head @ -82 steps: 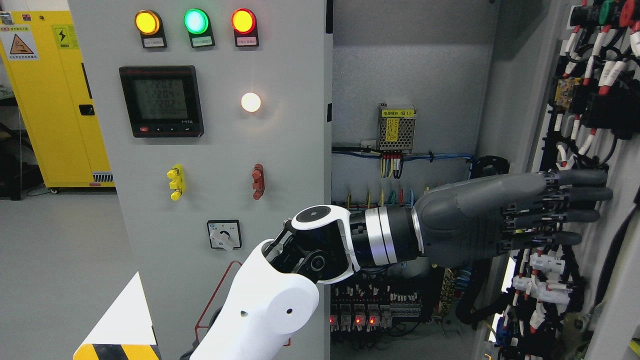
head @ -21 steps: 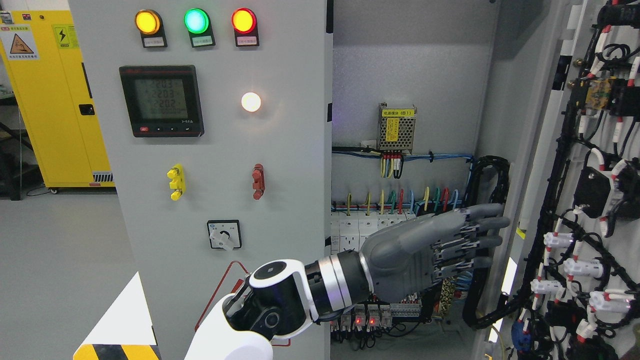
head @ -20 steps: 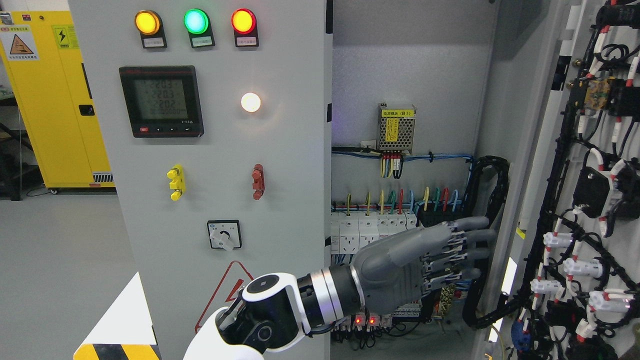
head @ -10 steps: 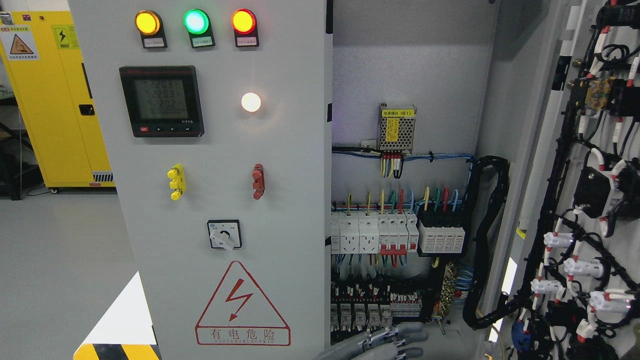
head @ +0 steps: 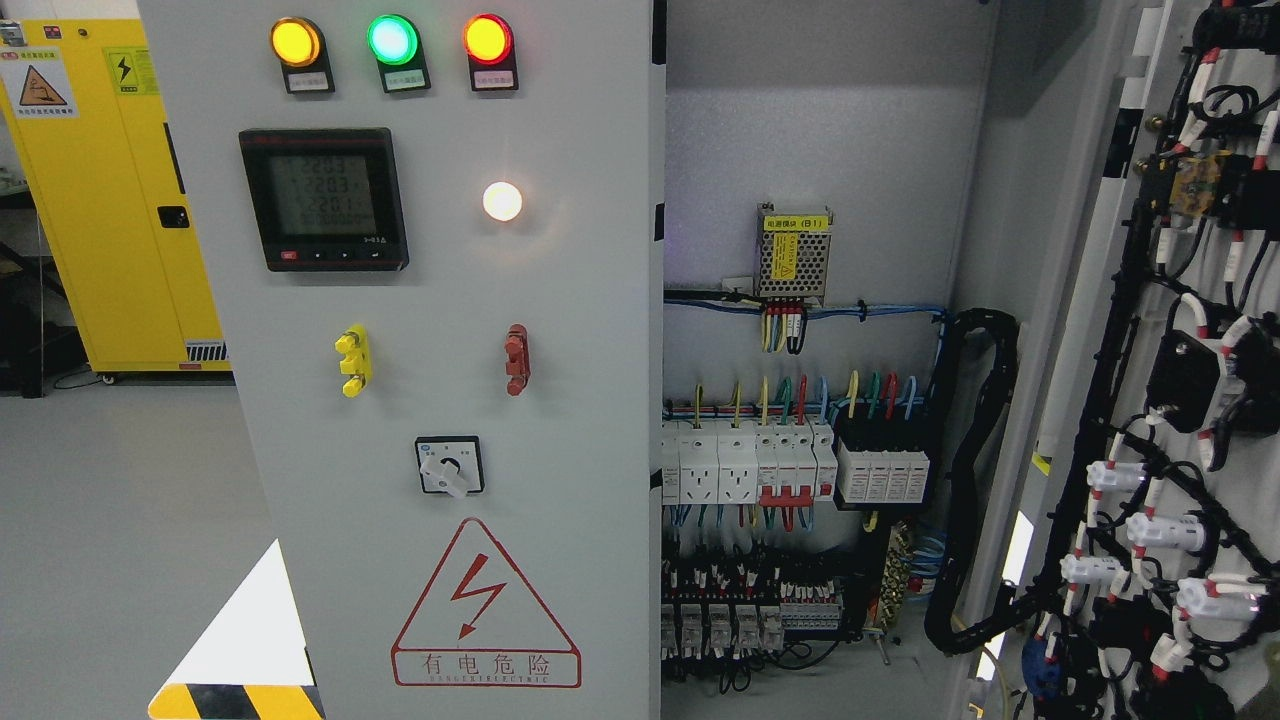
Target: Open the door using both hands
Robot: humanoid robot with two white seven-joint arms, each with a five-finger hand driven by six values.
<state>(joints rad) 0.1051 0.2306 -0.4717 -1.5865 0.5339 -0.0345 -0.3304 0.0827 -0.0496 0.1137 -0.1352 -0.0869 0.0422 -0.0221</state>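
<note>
Now right door [head: 1180,330] swung open, wiring exposed

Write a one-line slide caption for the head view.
Electrical cabinet with its right door swung open, exposing breakers and wiring; left panel lamps lit, no robot hand in view.

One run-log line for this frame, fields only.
door: swung open at right | cabinet interior: exposed | hands: not in view | left panel: shut
</note>
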